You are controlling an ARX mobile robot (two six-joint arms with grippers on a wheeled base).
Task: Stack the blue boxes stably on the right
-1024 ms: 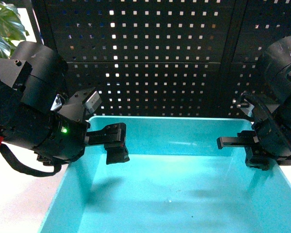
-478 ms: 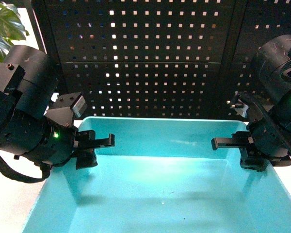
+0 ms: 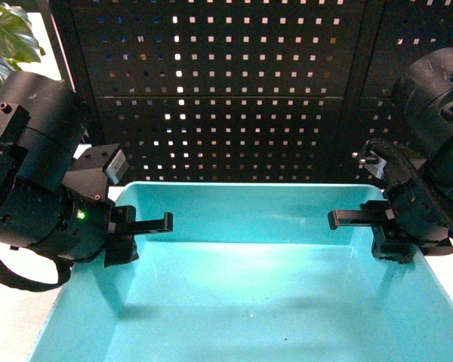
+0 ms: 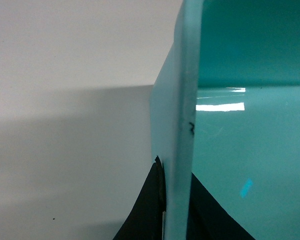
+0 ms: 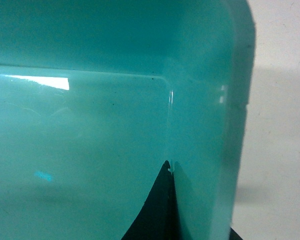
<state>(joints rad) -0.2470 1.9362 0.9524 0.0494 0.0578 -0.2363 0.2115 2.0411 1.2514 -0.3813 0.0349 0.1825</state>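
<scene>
One light turquoise blue box (image 3: 257,302) fills the lower head view, open side up with nothing inside. My left gripper (image 3: 124,243) straddles its left wall. In the left wrist view the wall's rim (image 4: 182,100) runs between the dark fingers (image 4: 145,212) of the left gripper (image 4: 176,212), which is shut on the wall. My right gripper (image 3: 392,241) straddles the right wall. In the right wrist view its inner finger (image 5: 157,205) presses flat against the inside of the blue box (image 5: 90,130), and the right gripper (image 5: 200,220) is shut on that wall.
A black perforated panel (image 3: 234,90) stands right behind the box. White tabletop (image 4: 65,150) lies outside the left wall, and the tabletop (image 5: 280,150) also shows beyond the right wall. Green plant leaves (image 3: 7,38) show at the top left.
My left gripper has moved left, closing on the box's left wall. The box's left side now reaches further left. The right gripper shifted only slightly.
</scene>
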